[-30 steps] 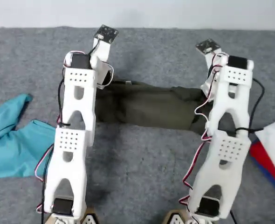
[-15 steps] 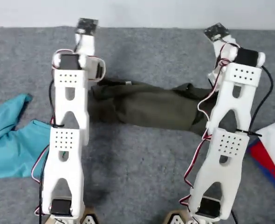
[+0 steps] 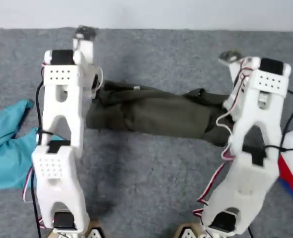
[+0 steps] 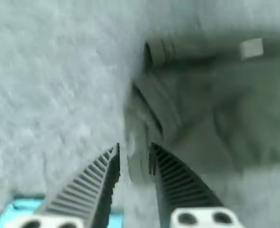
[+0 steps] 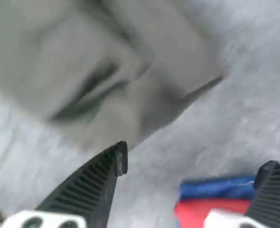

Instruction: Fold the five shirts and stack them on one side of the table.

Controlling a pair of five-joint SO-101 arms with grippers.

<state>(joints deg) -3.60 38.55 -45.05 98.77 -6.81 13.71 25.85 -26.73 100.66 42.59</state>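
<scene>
In the high view the olive shirt (image 3: 156,114) lies bunched across the tabletop (image 3: 151,188) between both arms, I think so each can take one end. Left wrist view: my left tool (image 4: 133,159) is a little apart over the shirt's edge. Right wrist view: my right tool (image 5: 195,159) is wide apart, holding nothing.

This is looking like a robotics lab bench rather than a home. Two white plastic arms, the left arm (image 3: 62,148) and the right arm (image 3: 251,148), are standing on small tan bases (image 3: 186,232) at 6 o'clock, with bare wires (image 3: 215,174) hanging off their joints. A grey felt-like cover (image 3: 151,168) is lying over the table, running up to a plain white wall (image 3: 186,12) at 12 o'clock, and an olive shirt (image 3: 156,116) is lying across it.
</scene>
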